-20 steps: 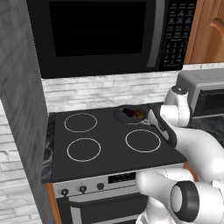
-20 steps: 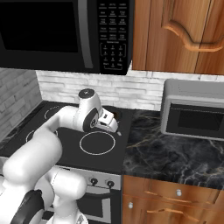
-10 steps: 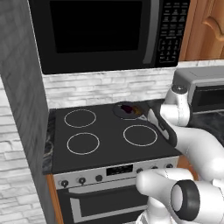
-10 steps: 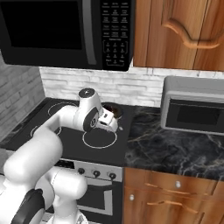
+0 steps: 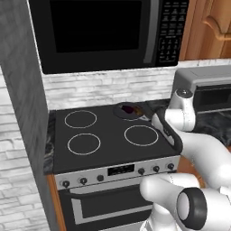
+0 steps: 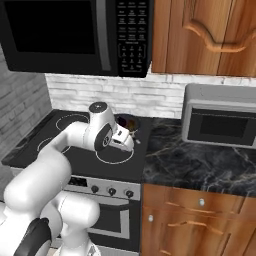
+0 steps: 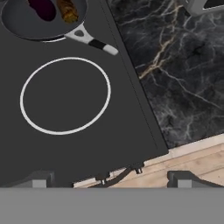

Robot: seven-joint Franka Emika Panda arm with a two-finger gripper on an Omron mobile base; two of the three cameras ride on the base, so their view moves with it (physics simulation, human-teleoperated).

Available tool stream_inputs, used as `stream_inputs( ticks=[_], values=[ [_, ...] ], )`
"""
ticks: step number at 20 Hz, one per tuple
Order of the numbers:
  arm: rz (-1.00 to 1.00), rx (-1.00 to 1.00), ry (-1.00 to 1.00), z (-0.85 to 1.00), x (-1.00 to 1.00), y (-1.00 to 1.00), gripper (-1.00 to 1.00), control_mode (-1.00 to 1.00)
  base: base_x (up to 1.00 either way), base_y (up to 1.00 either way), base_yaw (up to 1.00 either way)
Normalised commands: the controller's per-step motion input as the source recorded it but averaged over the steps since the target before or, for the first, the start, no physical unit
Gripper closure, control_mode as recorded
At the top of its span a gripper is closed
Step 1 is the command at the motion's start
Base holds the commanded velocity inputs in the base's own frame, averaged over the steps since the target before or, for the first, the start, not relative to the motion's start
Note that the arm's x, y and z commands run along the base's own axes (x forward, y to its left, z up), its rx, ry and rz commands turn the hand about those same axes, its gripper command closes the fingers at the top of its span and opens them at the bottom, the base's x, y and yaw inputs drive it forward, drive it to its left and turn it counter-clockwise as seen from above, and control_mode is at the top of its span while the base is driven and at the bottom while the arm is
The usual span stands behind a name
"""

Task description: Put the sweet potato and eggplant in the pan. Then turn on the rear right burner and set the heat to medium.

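Done: The eggplant (image 7: 43, 8) and the sweet potato (image 7: 67, 9) both lie inside the pan (image 7: 26, 27), side by side.
Where the pan is: It sits on the rear right burner (image 5: 118, 113), at the far right of the black cooktop (image 5: 106, 137), with its handle (image 7: 94, 43) pointing toward the stone counter (image 7: 183, 78).
Left to do: I think the burner has to be turned on and set to medium. The knobs (image 5: 155, 169) are in a row on the near front of the stove.
Hand: The gripper (image 7: 111, 180) has its two fingers wide apart and holds nothing. It hangs over the near right corner of the cooktop.
Hard to see: The pan is cut off at the top of the hand view. In the base views the food is just a small dark blob. I cannot tell which knob goes with which burner, or how any knob is turned.
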Motion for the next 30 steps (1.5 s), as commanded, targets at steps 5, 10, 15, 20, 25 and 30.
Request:
stream_inputs(
  ticks=[5,10,15,20,25,30],
  values=[
    [0.0,0.0,0.0,0.0,0.0,0.0,-1.0,1.0,0.05,0.51,-0.12],
    [0.0,0.0,0.0,0.0,0.0,0.0,-1.0,1.0,0.0,0.37,0.02],
    [0.0,0.0,0.0,0.0,0.0,0.0,-1.0,1.0,0.01,0.0,0.24],
    [0.0,0.0,0.0,0.0,0.0,0.0,-1.0,1.0,0.12,0.06,0.3],
    [0.0,0.0,0.0,0.0,0.0,0.0,-1.0,1.0,0.14,0.0,0.08],
    [0.0,0.0,0.0,0.0,0.0,0.0,-1.0,1.0,0.43,0.0,-0.11]
  ],
)
